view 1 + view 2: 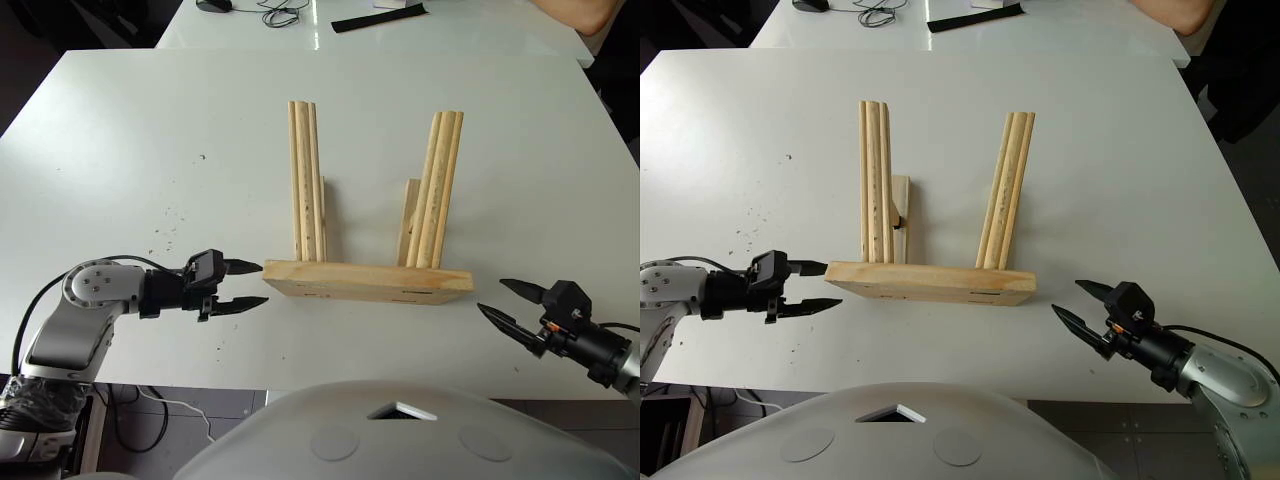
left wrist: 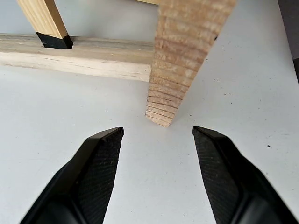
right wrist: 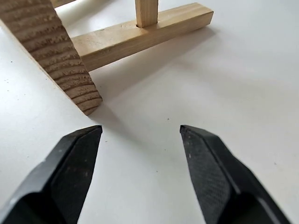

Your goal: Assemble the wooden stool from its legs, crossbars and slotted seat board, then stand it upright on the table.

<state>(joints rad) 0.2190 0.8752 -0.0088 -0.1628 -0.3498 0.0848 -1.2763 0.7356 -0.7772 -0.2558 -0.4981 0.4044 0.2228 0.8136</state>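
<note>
The wooden stool lies on its side in the middle of the white table (image 1: 150, 130). Its seat board (image 1: 368, 281) stands on edge facing me, and the left legs (image 1: 306, 180) and right legs (image 1: 436, 188) point away. A short crossbar (image 1: 409, 220) joins the two legs on each side. My left gripper (image 1: 262, 283) is open, level with the board's left end (image 2: 182, 56) and just short of it, touching nothing. My right gripper (image 1: 490, 295) is also open, a short way off the board's right end (image 3: 56, 51), and holds nothing.
Dark specks (image 1: 165, 235) dot the table to the left of the stool. A second table behind carries a black strap (image 1: 378, 18) and cables (image 1: 280, 12). Both grippers sit close to the table's near edge.
</note>
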